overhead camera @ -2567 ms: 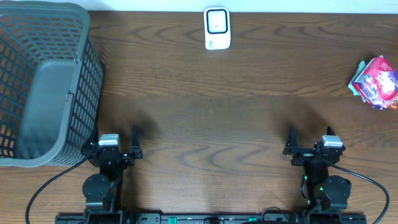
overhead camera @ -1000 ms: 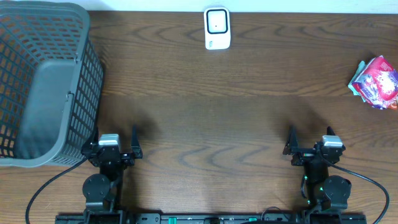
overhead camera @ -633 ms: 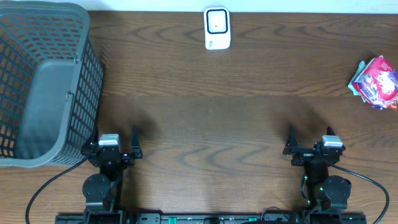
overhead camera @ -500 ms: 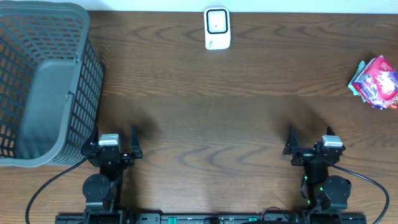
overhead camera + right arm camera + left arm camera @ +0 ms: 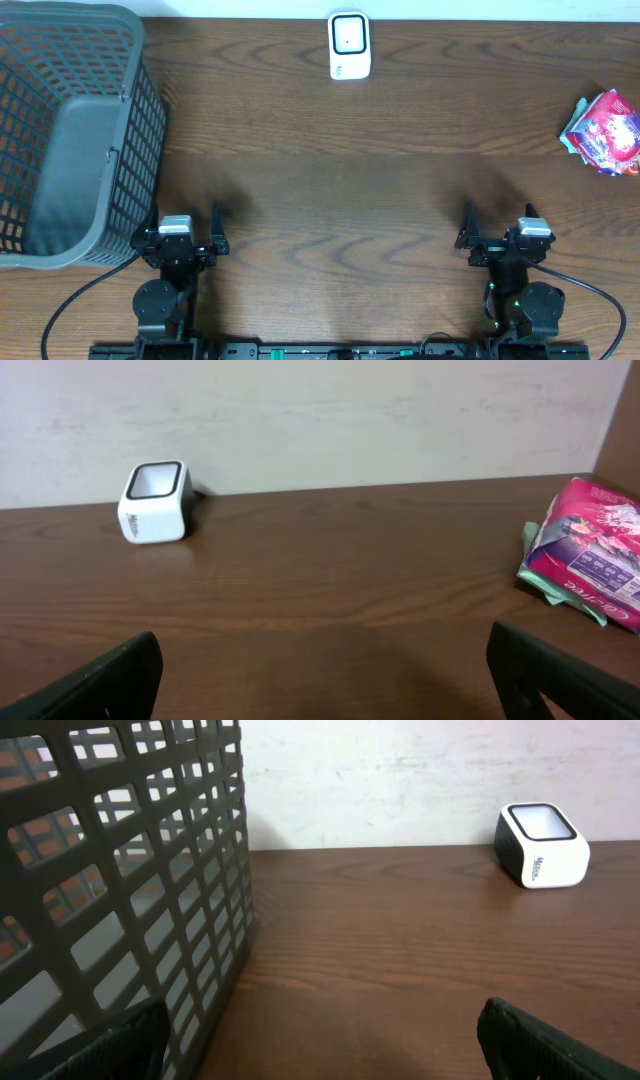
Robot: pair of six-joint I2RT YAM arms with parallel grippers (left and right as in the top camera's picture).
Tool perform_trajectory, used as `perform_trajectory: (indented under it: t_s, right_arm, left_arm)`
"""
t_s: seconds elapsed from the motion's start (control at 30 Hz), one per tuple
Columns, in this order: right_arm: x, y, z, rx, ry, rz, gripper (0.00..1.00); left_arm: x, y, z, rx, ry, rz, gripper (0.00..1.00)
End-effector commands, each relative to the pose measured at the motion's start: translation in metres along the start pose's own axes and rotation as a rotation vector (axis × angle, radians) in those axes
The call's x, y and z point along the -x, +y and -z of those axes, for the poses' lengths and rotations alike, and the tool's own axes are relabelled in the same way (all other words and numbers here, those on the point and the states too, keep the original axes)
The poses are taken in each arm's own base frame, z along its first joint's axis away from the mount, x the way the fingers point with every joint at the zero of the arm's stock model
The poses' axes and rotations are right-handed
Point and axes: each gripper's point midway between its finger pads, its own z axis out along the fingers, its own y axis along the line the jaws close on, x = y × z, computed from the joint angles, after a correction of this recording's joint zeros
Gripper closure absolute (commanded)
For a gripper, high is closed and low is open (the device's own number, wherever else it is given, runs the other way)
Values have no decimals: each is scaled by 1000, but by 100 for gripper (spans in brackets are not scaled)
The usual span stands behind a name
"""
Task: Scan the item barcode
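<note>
Pink-and-teal crinkled plastic packet [image 5: 603, 134] lies at three o'clock overhead, at two o'clock from the right gripper [image 5: 497, 222], the nearer arm; left gripper [image 5: 185, 218] well apart; both stand wide, holding nothing; white box-shaped scanner [image 5: 349, 45] at twelve o'clock.

dark wood-grain table [image 5: 330, 180], smooth; matt grey plastic basket [image 5: 143, 140]; glossy white plastic scanner [image 5: 349, 46]; packet [image 5: 603, 133] looks like shiny printed film.

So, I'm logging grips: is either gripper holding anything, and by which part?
Nothing is held: left gripper and right gripper stand open and empty; the packet lies untouched.
</note>
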Motion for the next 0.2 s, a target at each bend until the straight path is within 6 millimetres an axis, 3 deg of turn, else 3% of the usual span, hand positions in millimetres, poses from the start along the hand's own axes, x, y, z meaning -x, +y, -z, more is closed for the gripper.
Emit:
perform_trajectory:
  t_s: [0.0, 0.17]
  right_arm:
    - [-1, 2, 0, 8, 0, -10, 1]
    - [-1, 2, 0, 8, 0, -10, 1]
  left_arm:
    - [-17, 0, -1, 4, 52, -16, 2]
    - [-17, 0, -1, 4, 52, -16, 2]
